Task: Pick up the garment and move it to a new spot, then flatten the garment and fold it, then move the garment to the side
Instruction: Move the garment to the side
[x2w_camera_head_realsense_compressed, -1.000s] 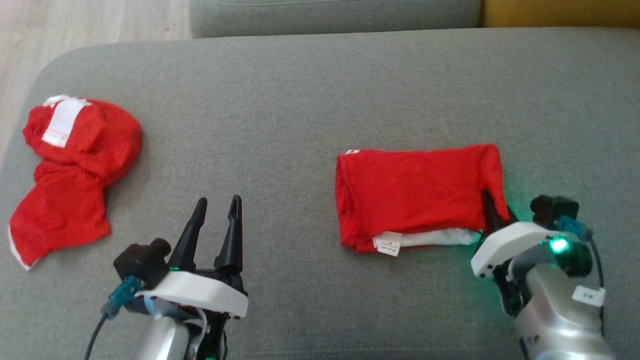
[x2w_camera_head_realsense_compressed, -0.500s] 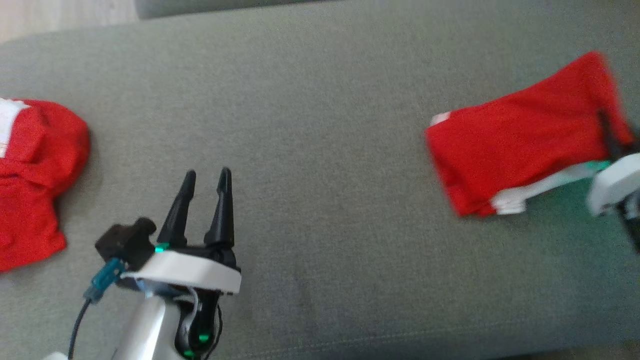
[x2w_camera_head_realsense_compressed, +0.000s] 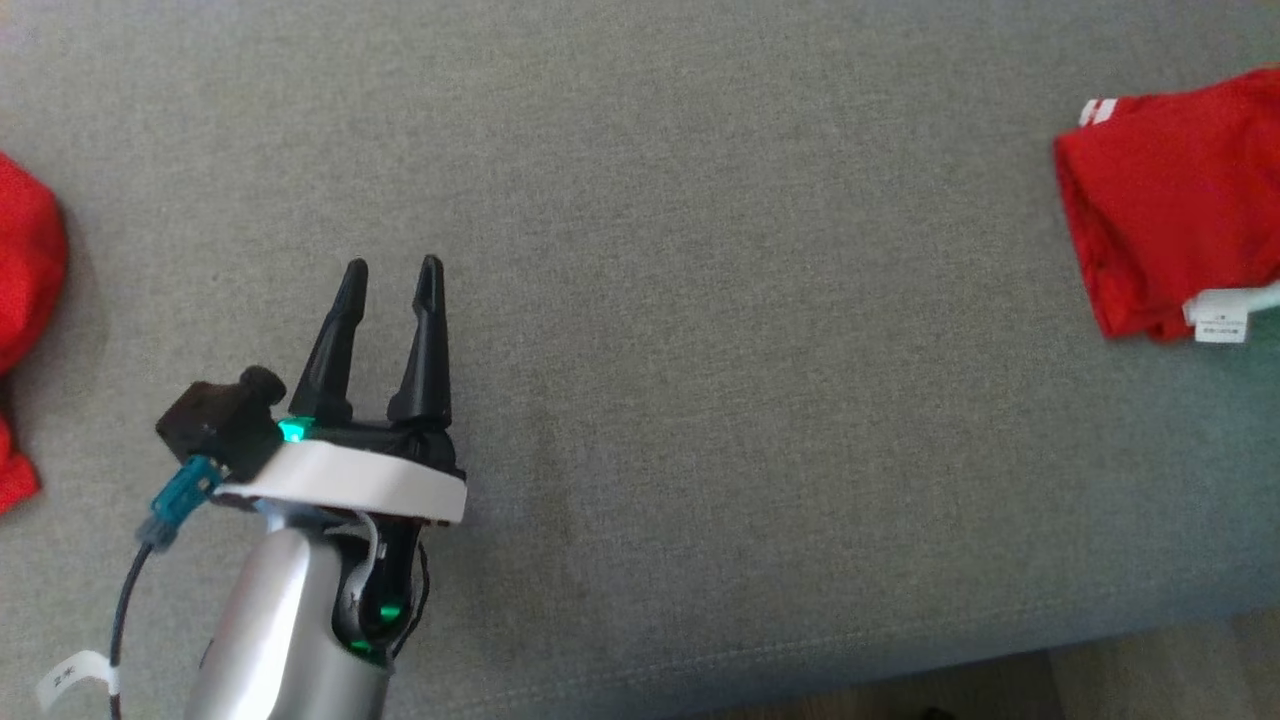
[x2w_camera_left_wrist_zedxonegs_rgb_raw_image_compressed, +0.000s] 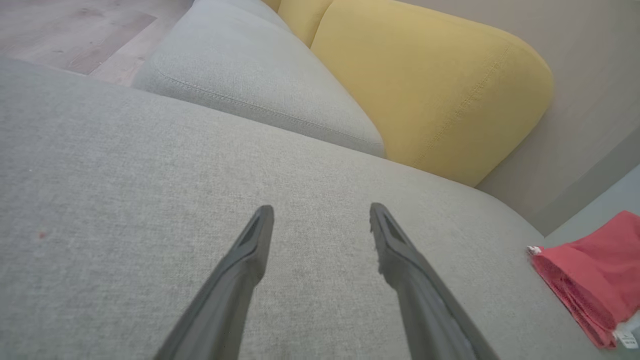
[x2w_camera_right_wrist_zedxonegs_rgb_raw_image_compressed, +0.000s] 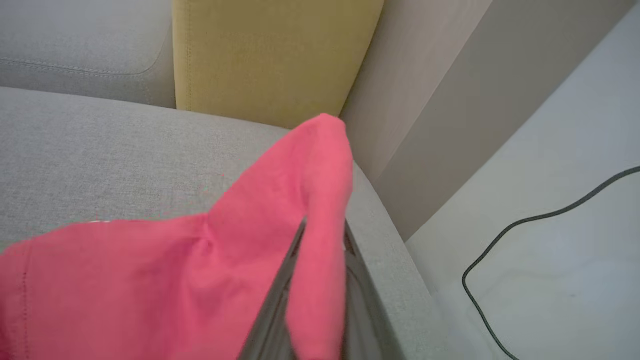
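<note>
Head view: my left gripper (x2w_camera_head_realsense_compressed: 390, 265) hovers over the bare grey sofa seat (x2w_camera_head_realsense_compressed: 760, 330), its 2 dark fingers parted with nothing between them. The folded garment (x2w_camera_head_realsense_compressed: 1170, 230) lies at the far right of the seat, cut off by the frame edge. I judge this is the last step, shifting that packet aside. Only 1 corner is pinched, so the limp cloth may unfold. I would drag it low and slow and let the bulk slide on the seat. The packet is flat, red and thin, with its layered edges stacked. A white care label (x2w_camera_head_realsense_compressed: 1222, 322) pokes out of it and 2 white stripes (x2w_camera_head_realsense_compressed: 1097, 110) mark its far corner. A second red garment (x2w_camera_head_realsense_compressed: 25, 260) bunches at the far left, well apart.

Left wrist view: the fingers (x2w_camera_left_wrist_zedxonegs_rgb_raw_image_compressed: 235, 285) taper to narrow tips, spread wide above coarse woven upholstery. Beyond sit a rounded grey cushion (x2w_camera_left_wrist_zedxonegs_rgb_raw_image_compressed: 260, 85) and a plump yellow cushion (x2w_camera_left_wrist_zedxonegs_rgb_raw_image_compressed: 430, 85) with a stitched seam. I would leave this arm parked clear.

Right wrist view: my right gripper (x2w_camera_right_wrist_zedxonegs_rgb_raw_image_compressed: 322, 235) is clamped on a corner of the garment. The soft cloth peaks up and drapes between the fingers, and the rest trails left across the seat. The seat's rounded edge runs just beside the fingers, with pale floor (x2w_camera_right_wrist_zedxonegs_rgb_raw_image_compressed: 550, 150) and a thin black cable (x2w_camera_right_wrist_zedxonegs_rgb_raw_image_compressed: 522, 220) beyond. I would stop short of that edge and lower the corner before letting go.
</note>
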